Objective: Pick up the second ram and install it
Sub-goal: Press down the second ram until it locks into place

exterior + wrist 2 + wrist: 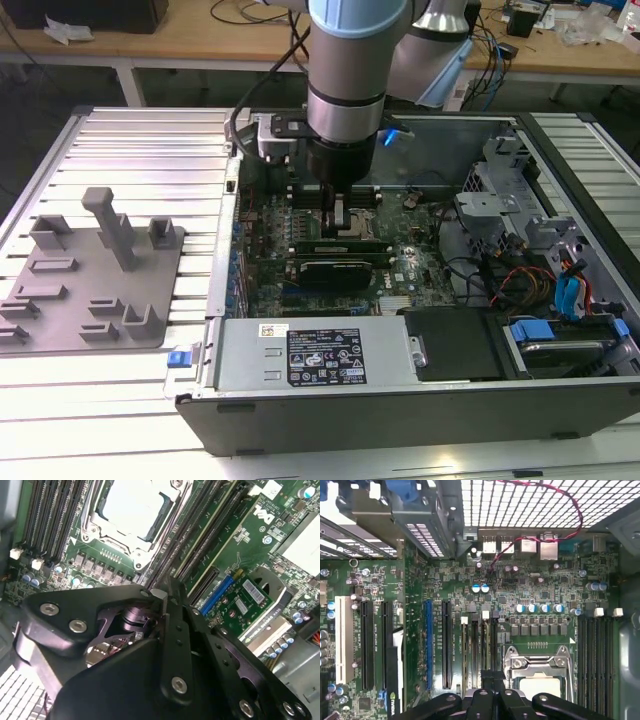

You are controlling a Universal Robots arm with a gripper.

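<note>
Pincer (165, 597) low over motherboard (530, 587) inside open computer case (300, 400), fingers pressed together (nothing visibly held). Exterior view alone shows grey fixture (95, 290) on table (150, 150).

Gripper (338, 215) low inside computer case (400, 395), above motherboard (300, 225).

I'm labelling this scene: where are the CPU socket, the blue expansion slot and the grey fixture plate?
CPU socket (131, 506), second wrist view, its pale centre.
blue expansion slot (428, 645), first wrist view, midway along it.
grey fixture plate (70, 310), exterior view, bare flat base.
</note>
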